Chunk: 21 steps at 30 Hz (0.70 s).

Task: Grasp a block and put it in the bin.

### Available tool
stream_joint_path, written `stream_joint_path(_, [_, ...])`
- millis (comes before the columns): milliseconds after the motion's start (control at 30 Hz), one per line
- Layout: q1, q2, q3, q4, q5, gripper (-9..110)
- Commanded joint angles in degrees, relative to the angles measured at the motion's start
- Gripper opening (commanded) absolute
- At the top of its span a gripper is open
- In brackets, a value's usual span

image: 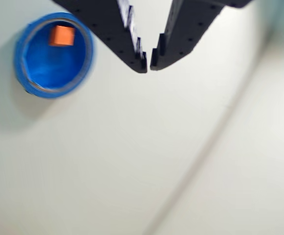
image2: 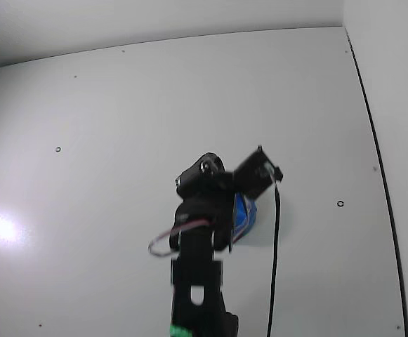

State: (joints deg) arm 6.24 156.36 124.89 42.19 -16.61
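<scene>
**Block sits in the bin**

The block (image: 62,35) lies inside the blue bin (image: 22,68), near its rim. The pincer (image: 148,61) hangs above bare counter (image: 132,161), tips nearly together, holding nothing. Risk, likely small: the arm clipping the bin while withdrawing.

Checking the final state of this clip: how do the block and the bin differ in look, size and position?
In the wrist view the block is orange-red, while the bin is blue. The block is a small, flat-faced cube; the bin is round, rimmed and several times wider. The block lies inside the bin near its upper edge, while the bin rests on the white table. Both sit clear of the gripper, whose tips are nearly closed on nothing.
</scene>
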Motion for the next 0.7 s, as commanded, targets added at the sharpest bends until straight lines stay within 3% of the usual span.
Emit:
stream_joint_path(0, [0.09,20.30,3.96,-0.53,0.18,0])
stream_joint_path(167, [0.09,38.67,12.57,-0.44,0.18,0])
stream_joint_path(467, [-0.62,31.64,29.97,-0.44,1.58,0])
stream_joint_path(667, [-0.70,31.64,46.49,-0.44,11.69,0])
